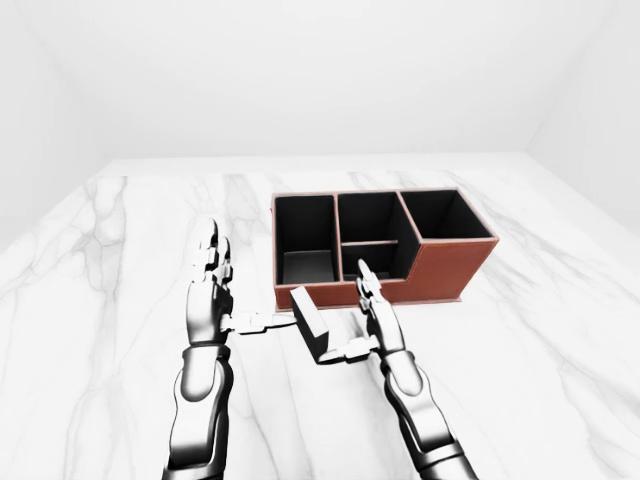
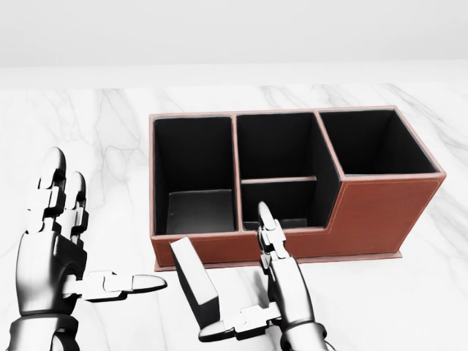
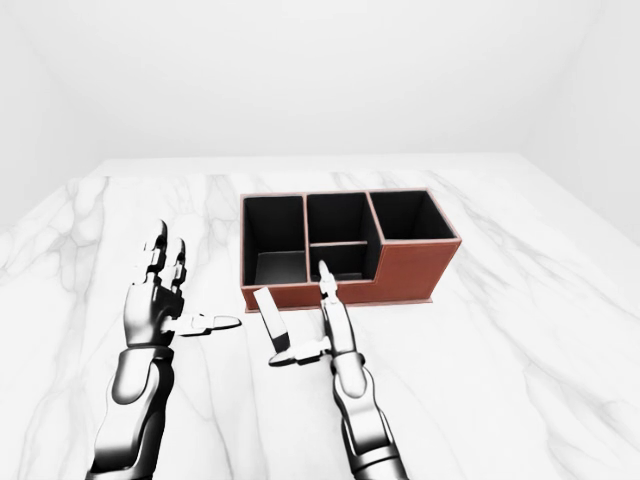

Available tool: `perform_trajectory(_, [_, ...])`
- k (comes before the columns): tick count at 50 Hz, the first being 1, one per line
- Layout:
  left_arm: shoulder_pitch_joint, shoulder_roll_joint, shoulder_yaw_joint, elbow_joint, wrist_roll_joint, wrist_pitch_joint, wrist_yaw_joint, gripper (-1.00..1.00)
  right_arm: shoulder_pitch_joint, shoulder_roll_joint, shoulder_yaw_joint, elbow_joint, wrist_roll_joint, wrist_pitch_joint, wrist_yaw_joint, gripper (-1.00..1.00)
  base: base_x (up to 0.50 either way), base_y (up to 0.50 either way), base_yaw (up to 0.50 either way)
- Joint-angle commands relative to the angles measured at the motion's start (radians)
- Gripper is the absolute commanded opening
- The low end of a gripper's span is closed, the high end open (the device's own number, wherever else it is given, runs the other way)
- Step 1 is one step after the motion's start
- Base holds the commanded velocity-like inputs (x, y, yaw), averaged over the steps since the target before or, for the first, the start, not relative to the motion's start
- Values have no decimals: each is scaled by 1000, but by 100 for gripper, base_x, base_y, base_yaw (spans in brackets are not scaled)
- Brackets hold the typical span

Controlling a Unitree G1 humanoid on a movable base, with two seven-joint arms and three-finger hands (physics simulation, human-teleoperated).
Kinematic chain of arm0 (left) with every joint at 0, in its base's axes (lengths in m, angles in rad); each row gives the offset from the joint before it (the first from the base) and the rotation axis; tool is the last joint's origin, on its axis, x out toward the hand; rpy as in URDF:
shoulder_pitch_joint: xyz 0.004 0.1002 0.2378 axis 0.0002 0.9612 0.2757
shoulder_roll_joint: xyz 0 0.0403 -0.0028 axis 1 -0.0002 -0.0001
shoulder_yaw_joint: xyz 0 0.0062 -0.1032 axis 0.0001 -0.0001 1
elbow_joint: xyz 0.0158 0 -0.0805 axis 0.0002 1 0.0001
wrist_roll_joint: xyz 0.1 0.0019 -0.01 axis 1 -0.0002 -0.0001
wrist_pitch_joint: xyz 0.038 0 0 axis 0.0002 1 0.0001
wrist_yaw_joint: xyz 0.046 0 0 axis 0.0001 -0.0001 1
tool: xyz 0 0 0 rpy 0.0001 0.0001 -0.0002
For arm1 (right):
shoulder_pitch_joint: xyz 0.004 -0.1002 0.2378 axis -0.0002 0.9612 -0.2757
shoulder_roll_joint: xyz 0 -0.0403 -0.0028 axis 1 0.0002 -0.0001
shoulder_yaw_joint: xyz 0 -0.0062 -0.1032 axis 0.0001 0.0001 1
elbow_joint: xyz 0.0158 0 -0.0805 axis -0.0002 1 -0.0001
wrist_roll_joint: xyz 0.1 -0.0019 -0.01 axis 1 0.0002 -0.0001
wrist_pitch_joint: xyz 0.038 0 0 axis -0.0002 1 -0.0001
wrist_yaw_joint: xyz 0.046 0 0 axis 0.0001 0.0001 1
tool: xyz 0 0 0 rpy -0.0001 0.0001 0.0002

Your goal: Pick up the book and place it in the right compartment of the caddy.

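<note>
My right hand (image 2: 274, 292), fingers spread with thumb under the upright book (image 2: 196, 287), is positioned to grip it beside the caddy (image 2: 380, 212).

White marble surface in a bare white room.

The marble tabletop (image 1: 120, 250) is white with grey veining and fills the lower part of each view; it runs wide to left and right and ends at a straight far edge. Beyond that edge stands a plain pale far wall (image 1: 320, 80), unmarked. In the eye views a left wall (image 1: 30, 100) and a right wall (image 1: 600, 90) angle in towards the far wall, meeting it at soft corners. Light is even and diffuse, brightest on the far wall's upper part; shadows on the marble are faint and soft. Veins are densest on the left half of the surface, thinner on the right.
</note>
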Motion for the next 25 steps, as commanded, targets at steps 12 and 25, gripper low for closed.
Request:
perform_trajectory(12, [5, -2, -1, 0, -21, 0, -16, 100, 12, 26, 56, 81, -41, 0, -26, 100, 0, 0, 0])
perform_trajectory(25, [4, -1, -1, -5, -21, 0, -17, 100, -16, 47, 76, 106, -52, 0, -34, 100, 0, 0, 0])
